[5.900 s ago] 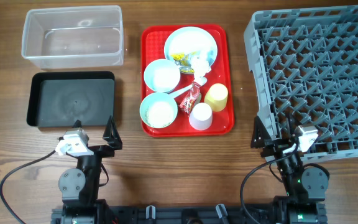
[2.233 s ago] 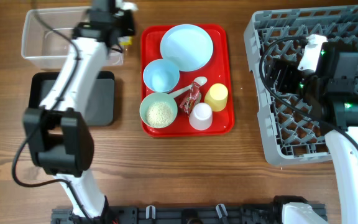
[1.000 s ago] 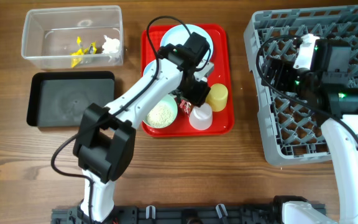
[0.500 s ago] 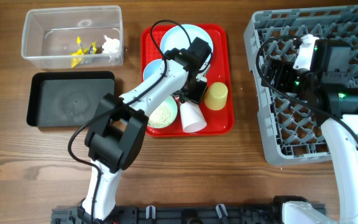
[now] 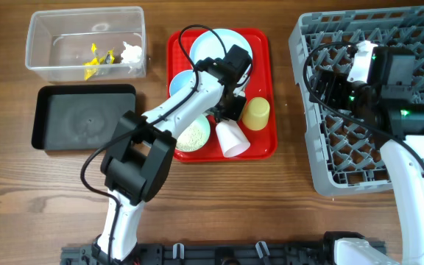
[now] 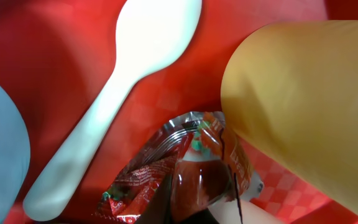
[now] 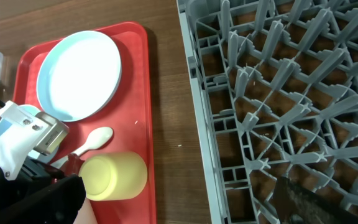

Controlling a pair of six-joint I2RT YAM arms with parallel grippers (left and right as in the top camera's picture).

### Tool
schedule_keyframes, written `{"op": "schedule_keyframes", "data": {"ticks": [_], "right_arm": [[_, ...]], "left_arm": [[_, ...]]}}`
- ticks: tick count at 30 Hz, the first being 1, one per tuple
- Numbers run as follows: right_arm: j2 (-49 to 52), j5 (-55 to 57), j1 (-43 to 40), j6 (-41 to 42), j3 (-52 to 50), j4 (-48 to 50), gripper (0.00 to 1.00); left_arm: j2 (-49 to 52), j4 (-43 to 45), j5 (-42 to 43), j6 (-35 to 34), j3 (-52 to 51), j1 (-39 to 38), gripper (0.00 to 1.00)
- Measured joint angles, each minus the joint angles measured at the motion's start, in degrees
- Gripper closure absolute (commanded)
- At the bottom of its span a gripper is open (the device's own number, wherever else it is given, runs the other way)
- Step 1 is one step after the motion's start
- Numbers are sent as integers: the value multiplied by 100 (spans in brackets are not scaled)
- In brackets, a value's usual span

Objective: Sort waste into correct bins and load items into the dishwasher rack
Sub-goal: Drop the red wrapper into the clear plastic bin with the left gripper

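In the left wrist view my left gripper (image 6: 197, 196) is shut on a crumpled red wrapper (image 6: 160, 165) lying on the red serving tray (image 6: 61, 56), between the white plastic spoon (image 6: 120, 87) and the yellow cup (image 6: 309, 106). From overhead that gripper (image 5: 229, 112) sits low over the tray, beside the yellow cup (image 5: 256, 112), and the white cup (image 5: 231, 140) lies tipped on its side. My right gripper (image 7: 179, 205) hangs open and empty at the left edge of the grey dishwasher rack (image 5: 389, 96). The clear tub (image 5: 85, 43) holds yellow wrappers and a white tissue.
The pale blue plate (image 5: 216, 46), the blue bowl (image 5: 182, 82) and the green bowl of white grains (image 5: 192, 136) share the red tray (image 5: 267, 151). A black tray (image 5: 83, 118) lies below the clear tub. My left arm crosses over the tray's left half.
My left gripper has closed on the red wrapper. The white cup, upright a second ago, has toppled onto its side and shifted slightly. The right arm has moved forward and risen a little.
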Motion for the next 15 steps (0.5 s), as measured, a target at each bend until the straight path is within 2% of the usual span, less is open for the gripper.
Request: {"op": "schedule_keyframes", "data": {"ticks": [3, 7, 9, 11, 14, 15], "right_arm": [[48, 0, 0, 0, 0, -4, 0], [48, 0, 0, 0, 0, -7, 0], [48, 0, 0, 0, 0, -11, 0], [50, 0, 0, 0, 0, -17, 0], [55, 0, 0, 0, 0, -20, 0], [55, 0, 0, 0, 0, -17, 0]], "left_arm": [[-433, -90, 4, -111, 0, 0, 96], [-1705, -247, 24, -170, 37, 66, 96], [-2124, -299, -127, -197, 66, 435, 96], [-2135, 179, -813, -219, 61, 1134, 96], [-1987, 1563, -1436, -238, 70, 2245, 96], [-1878, 1971, -1517, -236, 76, 2588, 91]]}}
